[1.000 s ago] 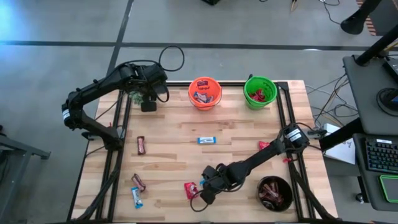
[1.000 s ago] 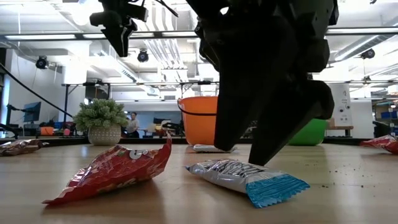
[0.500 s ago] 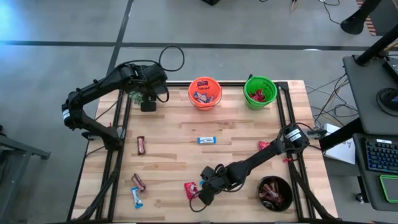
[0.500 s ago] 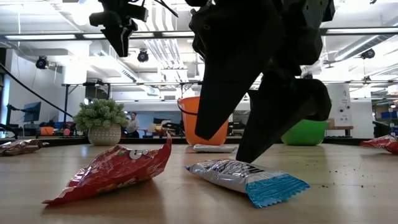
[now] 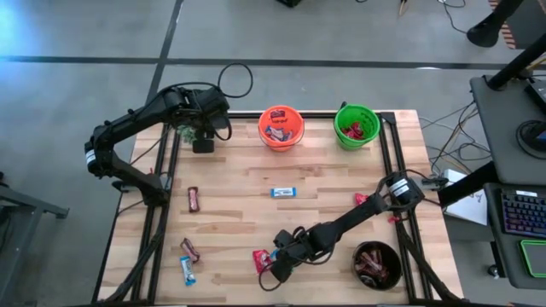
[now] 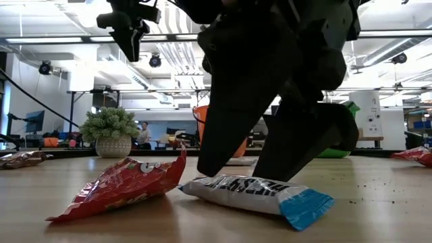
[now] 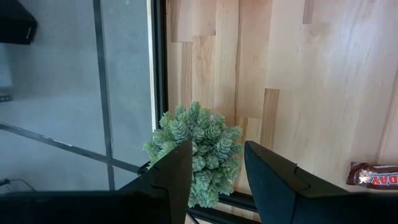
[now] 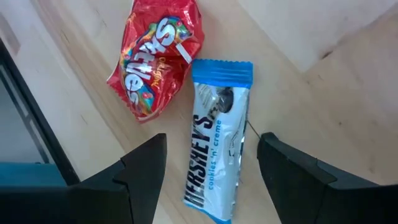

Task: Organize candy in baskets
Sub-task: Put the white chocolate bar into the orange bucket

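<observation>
At the near edge of the counter (image 5: 341, 200) we see the right tool (image 8: 211, 158) lowered with its fingers (image 8: 146, 165) spread wide on either side of a blue-and-white bar (image 8: 217, 158); they straddle it without closing, so nothing is gripped. In the low view the two dark fingers (image 6: 233, 115) reach down to the wood at that bar (image 6: 260, 196), and a red packet (image 6: 125, 185) lies just beside it, the two wrappers close or barely touching. The left tool (image 7: 214, 174) hangs high over the far left corner above the fuzzy green plant (image 7: 196, 149), its fingers partly apart and holding nothing. The orange pail (image 5: 281, 126) and the green pail (image 5: 357, 125) stand along the far edge with candy inside, and the black bowl (image 5: 378, 264) with brown bars sits at the near right corner. Loose on the wood lie another blue-and-white bar (image 5: 283, 192) near the middle, a brown bar (image 5: 194, 199) to the left, and a brown bar (image 5: 190, 249) and small blue packet (image 5: 187, 269) near the left front.
</observation>
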Controlling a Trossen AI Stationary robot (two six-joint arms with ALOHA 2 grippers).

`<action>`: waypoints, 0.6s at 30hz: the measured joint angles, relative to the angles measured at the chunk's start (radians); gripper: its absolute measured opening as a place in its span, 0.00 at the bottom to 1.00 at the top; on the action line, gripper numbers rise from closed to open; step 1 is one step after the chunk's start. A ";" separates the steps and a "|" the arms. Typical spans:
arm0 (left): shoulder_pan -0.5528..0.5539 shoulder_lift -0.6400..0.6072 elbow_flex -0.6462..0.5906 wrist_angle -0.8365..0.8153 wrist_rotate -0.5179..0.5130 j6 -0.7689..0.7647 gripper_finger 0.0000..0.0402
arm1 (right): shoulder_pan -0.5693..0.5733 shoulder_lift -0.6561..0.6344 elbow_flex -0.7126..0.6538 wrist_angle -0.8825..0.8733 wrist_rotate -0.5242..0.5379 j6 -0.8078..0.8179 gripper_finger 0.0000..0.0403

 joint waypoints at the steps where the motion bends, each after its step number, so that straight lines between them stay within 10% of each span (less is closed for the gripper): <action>1: 0.000 0.000 0.000 0.000 0.000 0.000 0.32 | 0.001 0.006 0.002 -0.001 -0.002 0.006 0.60; 18: 0.000 0.000 0.000 0.000 -0.001 0.008 0.32 | -0.002 0.061 0.000 -0.050 -0.046 0.076 0.40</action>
